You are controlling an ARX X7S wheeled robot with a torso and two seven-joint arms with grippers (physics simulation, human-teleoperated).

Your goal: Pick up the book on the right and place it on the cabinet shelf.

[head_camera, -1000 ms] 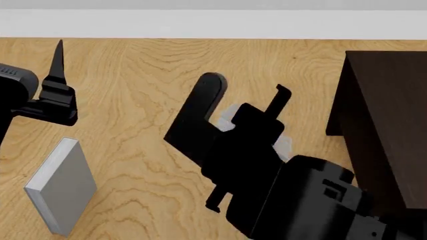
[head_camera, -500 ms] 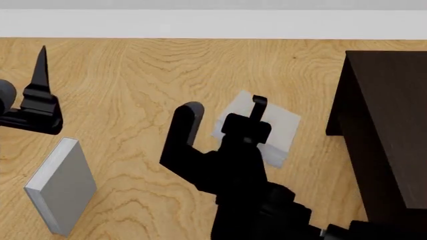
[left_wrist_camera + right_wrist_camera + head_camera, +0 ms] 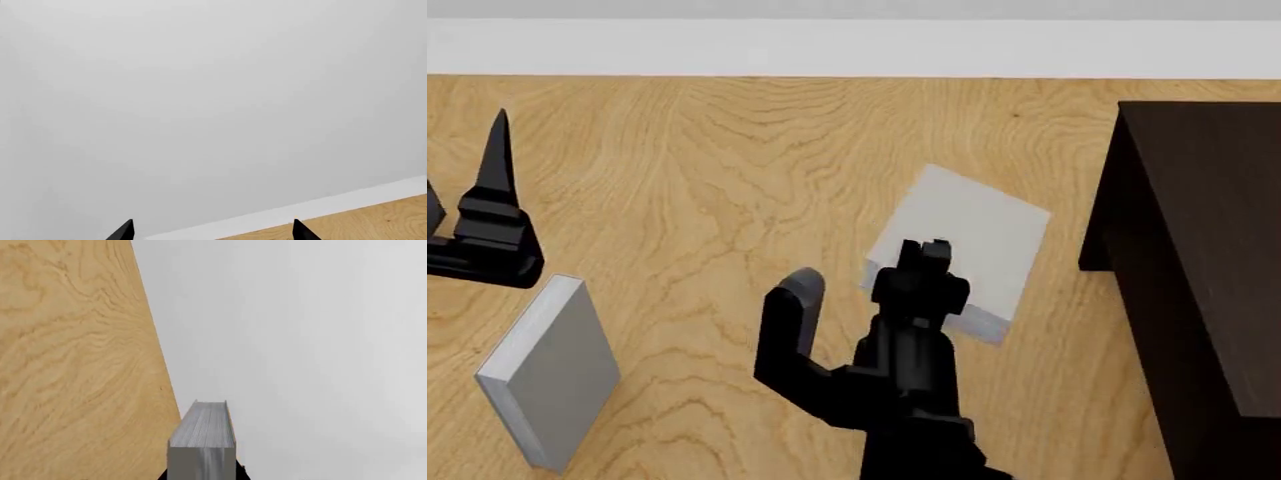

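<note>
The pale grey-white book (image 3: 974,235) lies tilted over the wooden floor right of centre, with its near edge in my right gripper (image 3: 932,258). In the right wrist view the book's page edge (image 3: 203,427) stands between the two black jaws, and the right gripper (image 3: 202,476) is shut on it. The dark cabinet (image 3: 1201,230) rises at the right edge; its shelf is hidden from here. My left gripper (image 3: 213,232) is open with nothing between its fingers and points at the wall. One of its fingers (image 3: 494,170) shows at the far left.
A darker grey book (image 3: 554,370) stands upright on the floor at the lower left. A white skirting board (image 3: 854,48) and wall close the far side. Bare wooden floor (image 3: 734,170) spreads between the books and the cabinet.
My right arm has drawn back toward me and lower in the head view, uncovering most of the pale book. The left gripper has drifted further left.
</note>
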